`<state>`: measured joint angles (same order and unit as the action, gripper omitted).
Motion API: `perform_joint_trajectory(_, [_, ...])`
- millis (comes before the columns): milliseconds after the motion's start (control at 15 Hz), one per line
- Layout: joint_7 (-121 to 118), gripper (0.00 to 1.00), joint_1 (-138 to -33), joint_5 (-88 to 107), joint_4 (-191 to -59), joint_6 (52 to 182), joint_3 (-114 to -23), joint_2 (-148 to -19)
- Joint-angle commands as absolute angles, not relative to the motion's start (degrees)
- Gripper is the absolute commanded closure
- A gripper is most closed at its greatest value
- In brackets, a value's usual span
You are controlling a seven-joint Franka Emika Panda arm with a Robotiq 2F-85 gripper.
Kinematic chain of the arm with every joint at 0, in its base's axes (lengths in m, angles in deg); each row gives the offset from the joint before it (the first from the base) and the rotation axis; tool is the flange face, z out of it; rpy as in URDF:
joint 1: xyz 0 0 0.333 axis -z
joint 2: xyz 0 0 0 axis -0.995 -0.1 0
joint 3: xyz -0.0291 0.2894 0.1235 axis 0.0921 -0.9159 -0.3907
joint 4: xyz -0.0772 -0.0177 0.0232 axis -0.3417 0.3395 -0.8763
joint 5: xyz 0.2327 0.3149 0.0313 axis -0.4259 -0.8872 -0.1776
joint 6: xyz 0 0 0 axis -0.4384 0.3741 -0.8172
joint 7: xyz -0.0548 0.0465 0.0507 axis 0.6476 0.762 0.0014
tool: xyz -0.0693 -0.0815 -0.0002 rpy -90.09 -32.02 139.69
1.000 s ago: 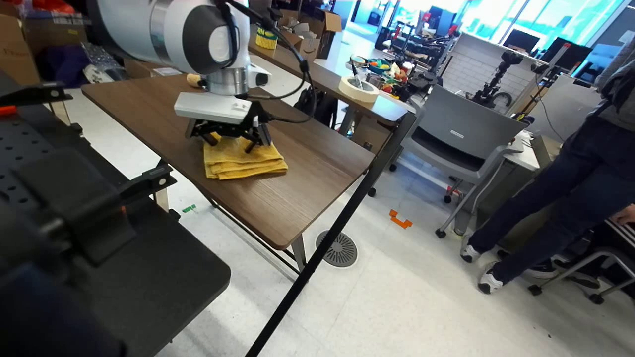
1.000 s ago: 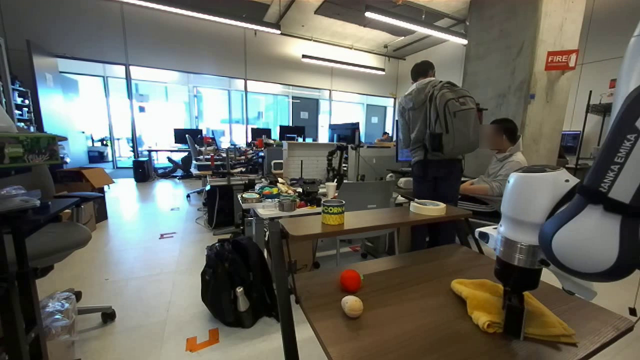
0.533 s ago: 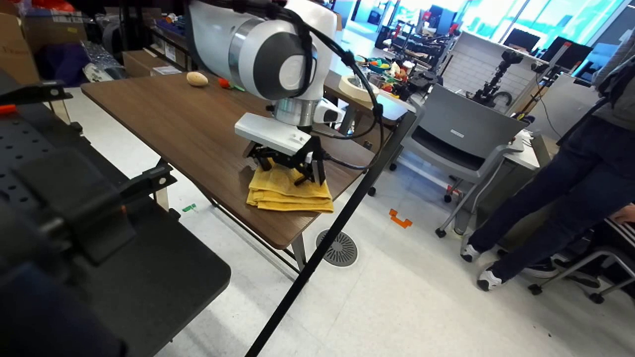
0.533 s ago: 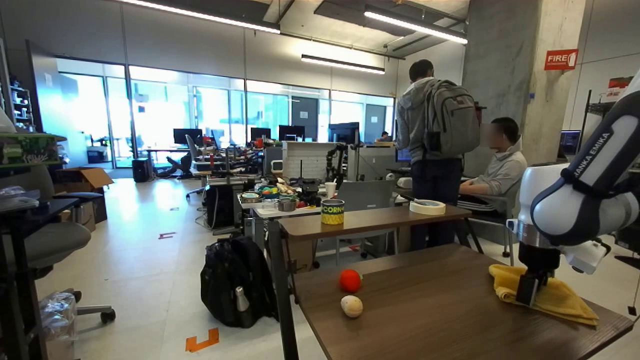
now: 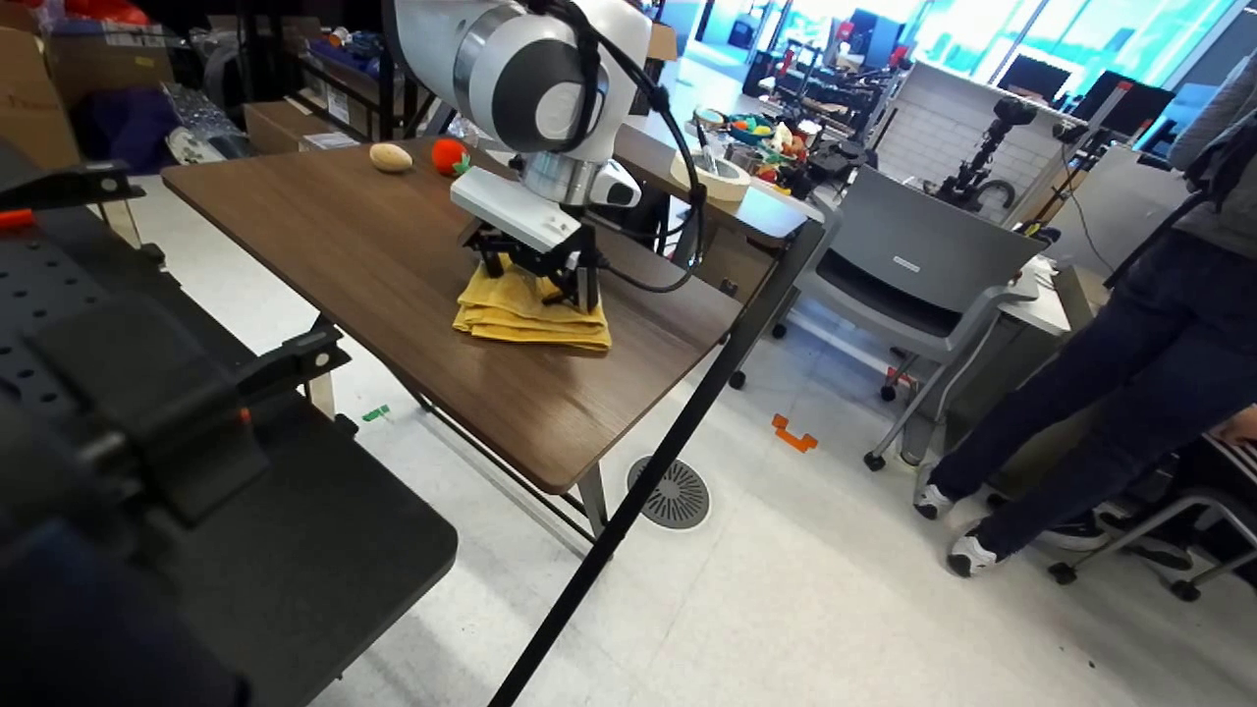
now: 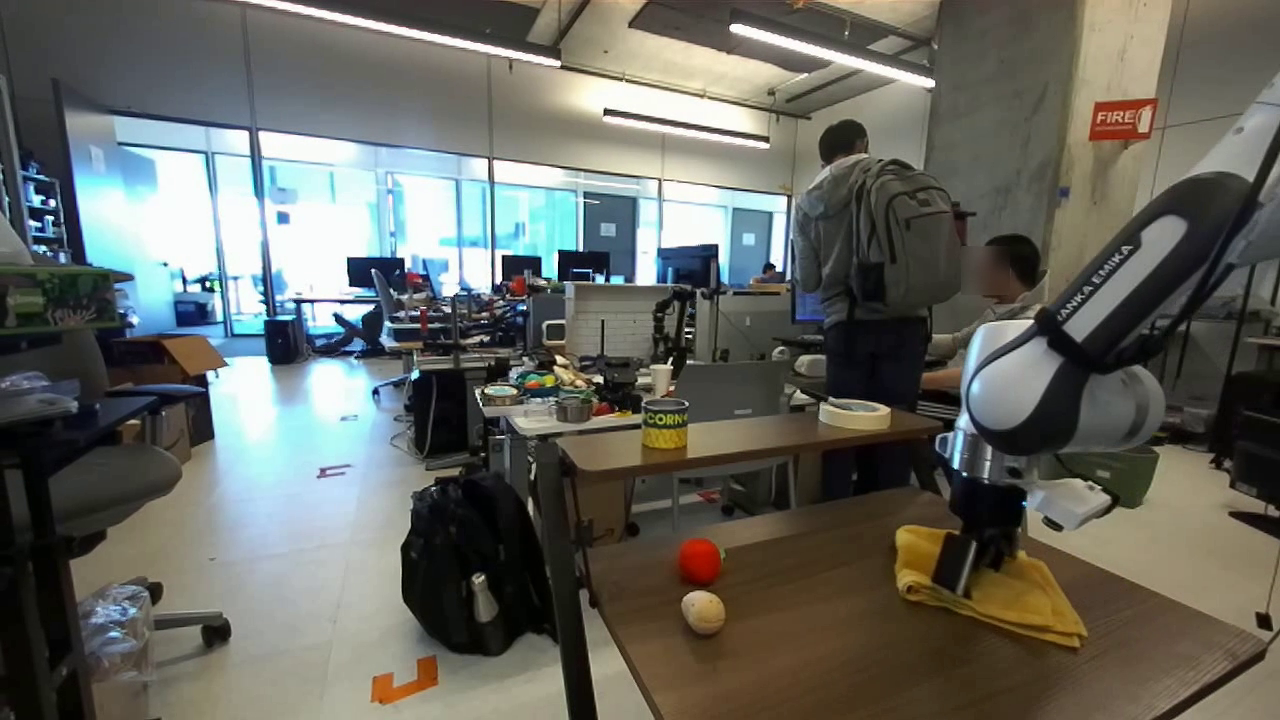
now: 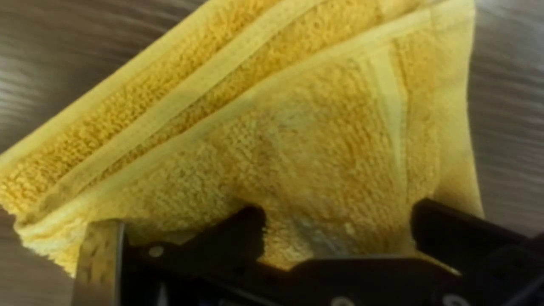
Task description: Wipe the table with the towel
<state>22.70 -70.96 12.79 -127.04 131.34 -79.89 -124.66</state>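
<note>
White arm (image 6: pixel 1003 350), "ANKA EMIKA" lettering (image 6: pixel 1097 284), silver wrist ring (image 6: pixel 982 460), black cable (image 5: pixel 661 101), black pincer (image 5: pixel 539 283)

Towel (image 7: pixel 297 140): cloth, looped terry pile, rough and matt, flatter and smoother along the hems. Worktop (image 5: pixel 354 245): wood-grain finish, smooth, low sheen at 9 o'clock in the wrist view. Jaws, 6 o'clock in that view: matt black; blurred, so metal or plastic cannot be settled. Arm shell (image 6: pixel 1025 370): smooth, glossy white. Collar (image 6: pixel 975 460): bright metal. Black backpack (image 6: pixel 455 560): matt cloth.
</note>
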Motion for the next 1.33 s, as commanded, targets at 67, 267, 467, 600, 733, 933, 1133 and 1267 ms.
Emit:
perform_joint_trajectory(67, [22.20, 0.00, -72.69, 8.27, -115.31, 128.39, -81.02, -133.29])
perform_joint_trajectory(267, [20.70, 0.00, -71.01, 5.46, -110.18, 127.22, -80.06, -135.09])
perform_joint_trajectory(467, [20.28, 0.00, -68.08, 1.92, -105.54, 125.70, -80.07, -137.23])
perform_joint_trajectory(600, [20.10, 0.00, -67.66, 0.94, -103.61, 125.55, -79.84, -138.41])
perform_joint_trajectory(733, [21.14, 0.00, -68.03, 0.96, -103.17, 124.91, -80.65, -139.26])
perform_joint_trajectory(933, [24.69, 0.00, -70.34, 2.29, -106.60, 125.09, -82.35, -138.83])
perform_joint_trajectory(1133, [29.62, 0.00, -71.84, 3.77, -111.79, 126.96, -83.67, -136.30])
perform_joint_trajectory(1267, [31.79, 0.00, -73.22, 4.86, -113.22, 127.21, -83.72, -136.20])
